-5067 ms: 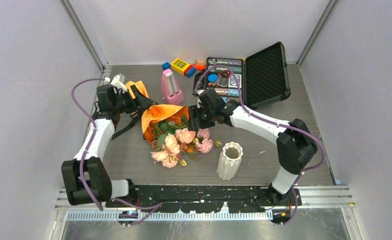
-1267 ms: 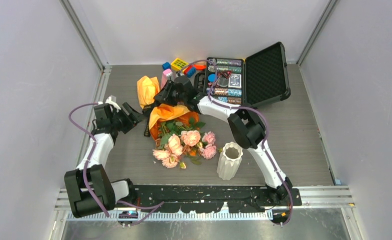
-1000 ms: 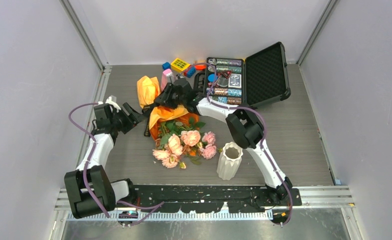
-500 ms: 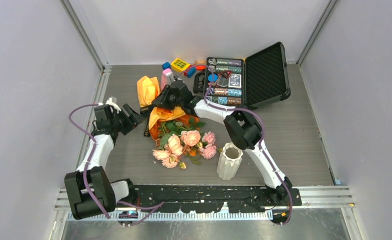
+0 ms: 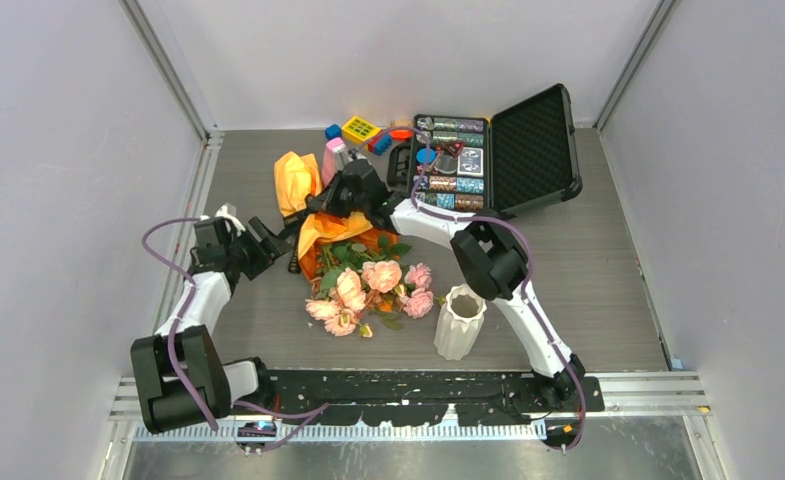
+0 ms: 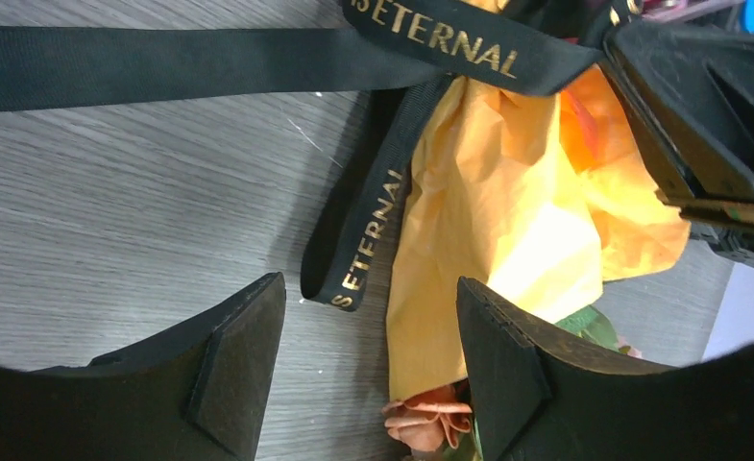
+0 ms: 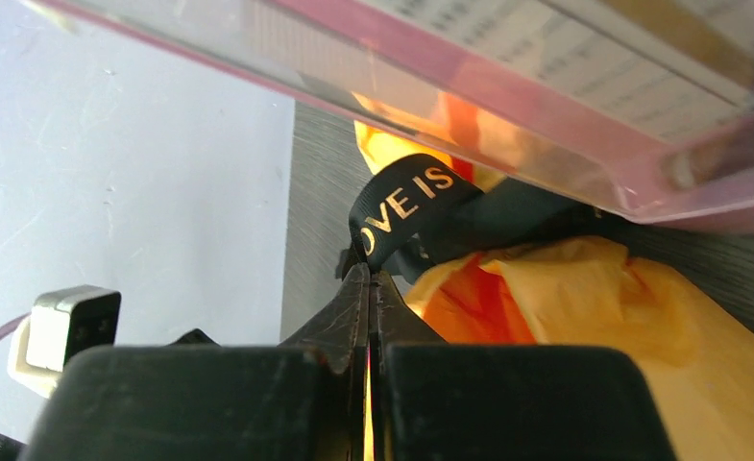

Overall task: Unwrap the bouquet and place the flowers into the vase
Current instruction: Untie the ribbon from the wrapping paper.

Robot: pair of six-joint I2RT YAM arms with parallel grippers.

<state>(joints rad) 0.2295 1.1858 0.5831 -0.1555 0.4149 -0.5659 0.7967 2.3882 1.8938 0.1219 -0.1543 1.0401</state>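
The bouquet [image 5: 333, 230] lies mid-table, its orange paper [image 6: 488, 221] partly opened and the black ribbon [image 6: 373, 221] still round it, its tails on the table. The flowers [image 5: 378, 278], pink and peach roses with green leaves, spill out toward the white ribbed vase [image 5: 460, 320], which stands upright near the front. My right gripper [image 7: 369, 279] is shut, its tips pinching where the ribbon [image 7: 406, 206] meets the paper [image 7: 584, 317] at the bouquet's far end; which of the two it holds I cannot tell. My left gripper [image 6: 371, 365] hangs open just left of the bouquet, with nothing between its fingers.
The orange paper [image 5: 296, 180] behind the ribbon is the bouquet's wrapped stem end. The pink metronome-shaped object [image 5: 334, 155] stands right beside my right wrist. Toy blocks [image 5: 360, 130] and an open black case [image 5: 498, 150] sit along the back. Grey walls close both sides.
My right gripper's jaws have closed at the bouquet's far end. My left arm has drawn back a little toward the near edge, still open.
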